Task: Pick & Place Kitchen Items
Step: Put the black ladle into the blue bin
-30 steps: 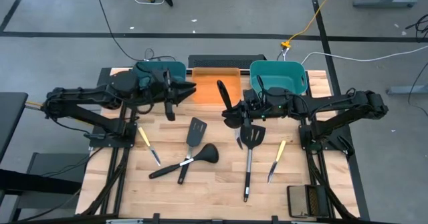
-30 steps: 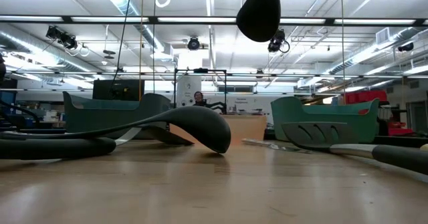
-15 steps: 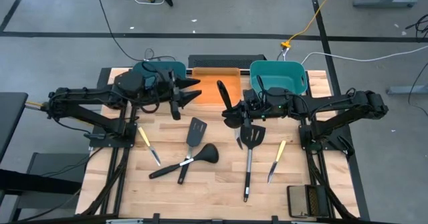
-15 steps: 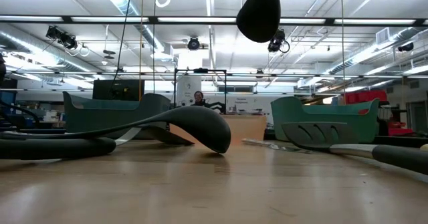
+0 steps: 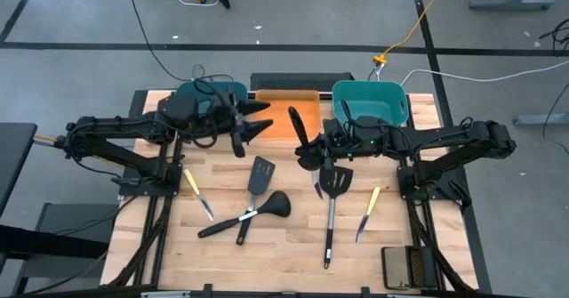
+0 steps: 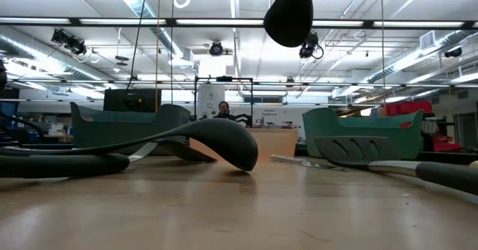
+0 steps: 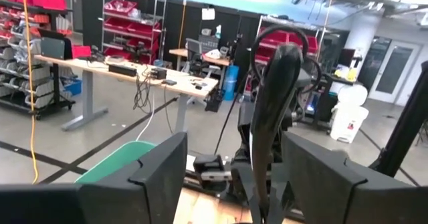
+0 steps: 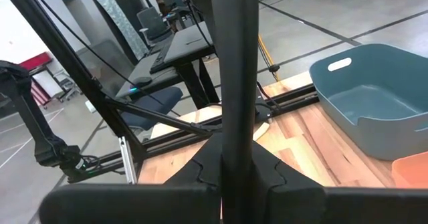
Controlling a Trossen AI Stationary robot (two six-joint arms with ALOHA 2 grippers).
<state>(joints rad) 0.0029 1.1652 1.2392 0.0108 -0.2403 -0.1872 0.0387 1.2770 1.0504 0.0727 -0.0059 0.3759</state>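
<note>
The right gripper [image 5: 313, 142] is clamped on the handle of a black ladle [image 5: 300, 138], held above the tabletop [image 5: 284, 236] with its bowl hanging toward the low camera. Just in front of it lies a slotted spatula [image 5: 333, 196] (a yellow-handled knife [image 5: 368, 209] sits beside that). Across from it, the left gripper [image 5: 253, 120] hovers with its fingers spread apart, empty, at the orange bin's [image 5: 280, 120] edge. Nearer the front lie a second spatula [image 5: 257, 181], another ladle [image 5: 253, 211] and a knife [image 5: 196, 191].
</note>
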